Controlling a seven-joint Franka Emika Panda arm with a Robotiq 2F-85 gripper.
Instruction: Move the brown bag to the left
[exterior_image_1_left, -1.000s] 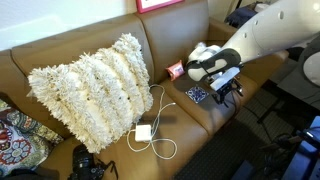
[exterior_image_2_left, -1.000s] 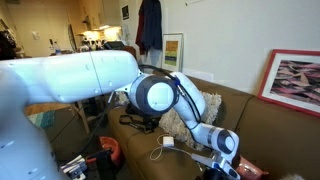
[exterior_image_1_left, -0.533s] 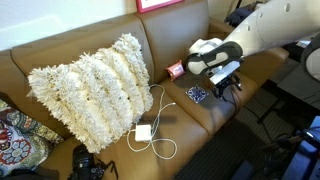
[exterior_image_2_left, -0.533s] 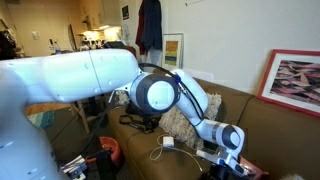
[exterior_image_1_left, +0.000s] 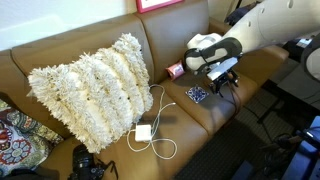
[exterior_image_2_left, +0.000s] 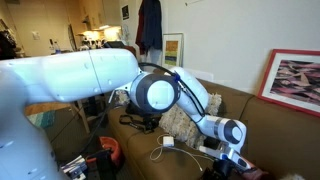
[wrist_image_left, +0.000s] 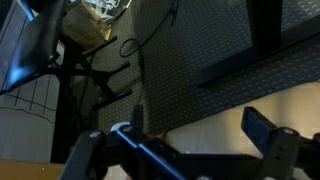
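Note:
The brown bag shows at the top of the wrist view. In exterior view 1 my gripper (exterior_image_1_left: 229, 87) (exterior_image_2_left: 232, 164) hangs over the right sofa cushion, a little above the seat. It is just to the right of a small blue-patterned square (exterior_image_1_left: 196, 94). In the wrist view the gripper (wrist_image_left: 175, 132) stands open, with dark fingers (wrist_image_left: 268, 136) wide apart and nothing between them. Only tan sofa leather and dark carpet lie behind the gap.
A large white shaggy pillow (exterior_image_1_left: 92, 88) fills the sofa's left half. A white charger (exterior_image_1_left: 143, 132) with a looped cable lies mid-seat. A small reddish item (exterior_image_1_left: 175, 70) rests against the backrest. A camera (exterior_image_1_left: 88, 163) sits on the front edge of the seat. Dark stand legs (wrist_image_left: 95, 75) stand on the carpet.
The gripper has risen slightly and drifted toward the sofa back, staying open. Nothing on the sofa has moved.

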